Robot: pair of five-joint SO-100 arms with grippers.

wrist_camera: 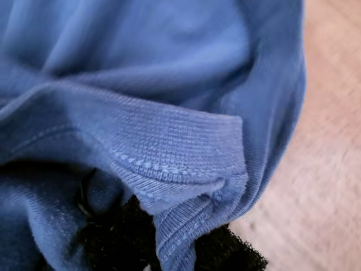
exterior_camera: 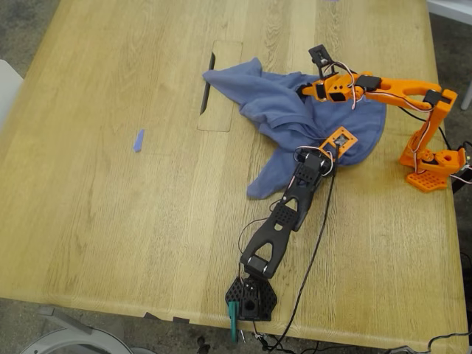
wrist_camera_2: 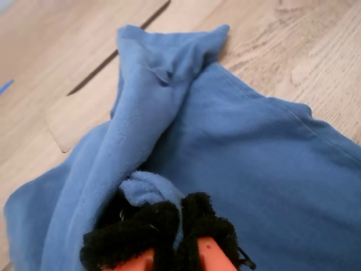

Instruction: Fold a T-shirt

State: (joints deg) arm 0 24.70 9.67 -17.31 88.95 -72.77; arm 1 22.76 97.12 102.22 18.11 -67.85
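Note:
The slate-blue T-shirt [exterior_camera: 295, 110] lies crumpled on the wooden table [exterior_camera: 110, 221], right of centre in the exterior view; its print is hidden. My first gripper [exterior_camera: 330, 151], on the black arm, sits at the shirt's near edge. In the first wrist view [wrist_camera: 175, 248] its black pads [wrist_camera: 113, 240] are closed on a ribbed, stitched hem [wrist_camera: 169, 164]. My second gripper [exterior_camera: 310, 90], on the orange arm, is at the shirt's far side. In the second wrist view [wrist_camera_2: 180, 226] its black padded fingertips [wrist_camera_2: 208, 223] pinch a fold of the T-shirt [wrist_camera_2: 254, 169].
A small blue tape scrap [exterior_camera: 139, 140] lies on the table at the exterior view's left and also shows in the second wrist view [wrist_camera_2: 4, 86]. A rectangular cutout panel [exterior_camera: 220, 85] with a dark slot lies beside the shirt. The black arm's base [exterior_camera: 251, 299] and cables are at the near edge, the orange base [exterior_camera: 431, 166] at the right.

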